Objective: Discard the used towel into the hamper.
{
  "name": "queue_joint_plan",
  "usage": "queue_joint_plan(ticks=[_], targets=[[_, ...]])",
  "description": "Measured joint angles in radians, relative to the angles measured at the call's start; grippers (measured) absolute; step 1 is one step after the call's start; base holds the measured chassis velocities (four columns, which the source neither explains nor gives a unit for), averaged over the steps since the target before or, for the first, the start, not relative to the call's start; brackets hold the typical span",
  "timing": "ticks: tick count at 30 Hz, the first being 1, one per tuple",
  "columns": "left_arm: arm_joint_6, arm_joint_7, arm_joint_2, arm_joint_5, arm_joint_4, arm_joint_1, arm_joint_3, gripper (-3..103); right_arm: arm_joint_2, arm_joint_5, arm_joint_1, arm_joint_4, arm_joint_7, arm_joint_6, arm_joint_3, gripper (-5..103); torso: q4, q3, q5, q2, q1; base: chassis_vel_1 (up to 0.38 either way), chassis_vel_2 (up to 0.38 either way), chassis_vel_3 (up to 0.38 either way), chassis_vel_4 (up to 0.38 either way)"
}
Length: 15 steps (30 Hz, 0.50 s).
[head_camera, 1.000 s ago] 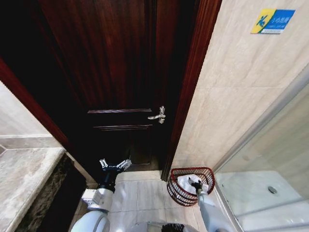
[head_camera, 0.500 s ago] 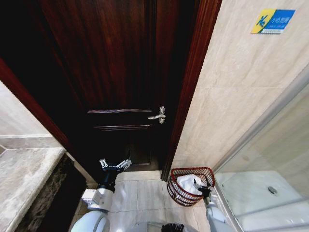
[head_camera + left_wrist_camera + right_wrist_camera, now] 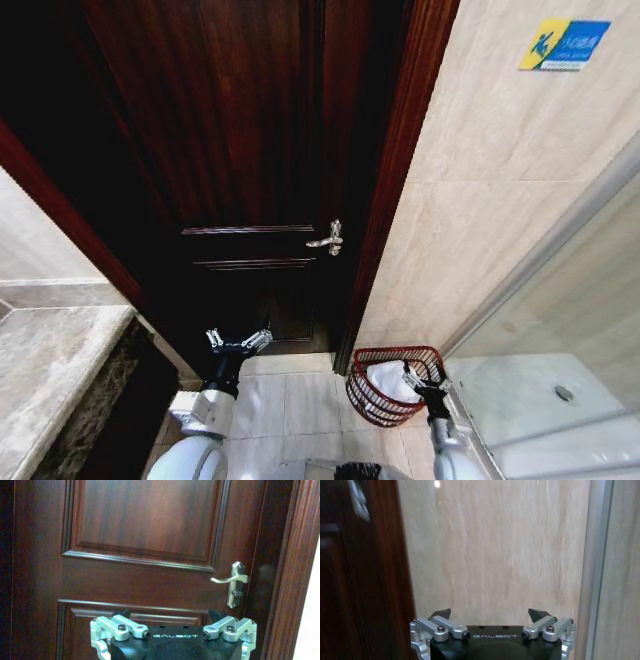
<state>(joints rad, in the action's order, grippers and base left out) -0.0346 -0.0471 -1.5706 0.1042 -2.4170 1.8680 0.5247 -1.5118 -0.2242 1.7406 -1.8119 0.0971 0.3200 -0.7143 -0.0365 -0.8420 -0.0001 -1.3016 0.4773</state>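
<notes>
1. Dark wood door (image 3: 250, 150), closed, panelled; its frame meets a beige tiled wall (image 3: 480, 200) on the right.
2. Grey stone counter (image 3: 50, 370) well left of the door, low in the head view.
3. Hamper (image 3: 392, 384) on the floor tiles just right of the door frame's foot, against the tiled wall. White towel (image 3: 383, 378) lies inside it.
4. Right gripper (image 3: 424, 378) at the hamper's right rim, beside the towel, fingers spread, nothing held.
5. Left gripper (image 3: 238, 342) low before the door, below the handle, fingers spread, empty.
6. Silver lever handle (image 3: 327, 239) on the door's right edge; it also shows in the left wrist view (image 3: 232, 581).
</notes>
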Motion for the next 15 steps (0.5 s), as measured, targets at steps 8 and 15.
queue_joint_plan(ticks=[8, 15], targets=[[0.000, 0.000, 0.000, 0.000, 0.000, 0.000, 0.000, 100, -0.046, 0.037, 0.131, -0.253, 0.001, 0.036, 0.017, 100, -0.0001, 0.000, 0.0001, 0.000, 0.000, 0.000, 0.000, 0.000, 0.000], [0.000, 0.000, 0.000, 0.000, 0.000, 0.000, 0.000, 100, -0.068, 0.072, 0.183, -0.378, -0.026, 0.063, 0.046, 100, -0.0002, 0.000, 0.0001, 0.000, 0.000, 0.000, 0.000, 0.000, 0.000]])
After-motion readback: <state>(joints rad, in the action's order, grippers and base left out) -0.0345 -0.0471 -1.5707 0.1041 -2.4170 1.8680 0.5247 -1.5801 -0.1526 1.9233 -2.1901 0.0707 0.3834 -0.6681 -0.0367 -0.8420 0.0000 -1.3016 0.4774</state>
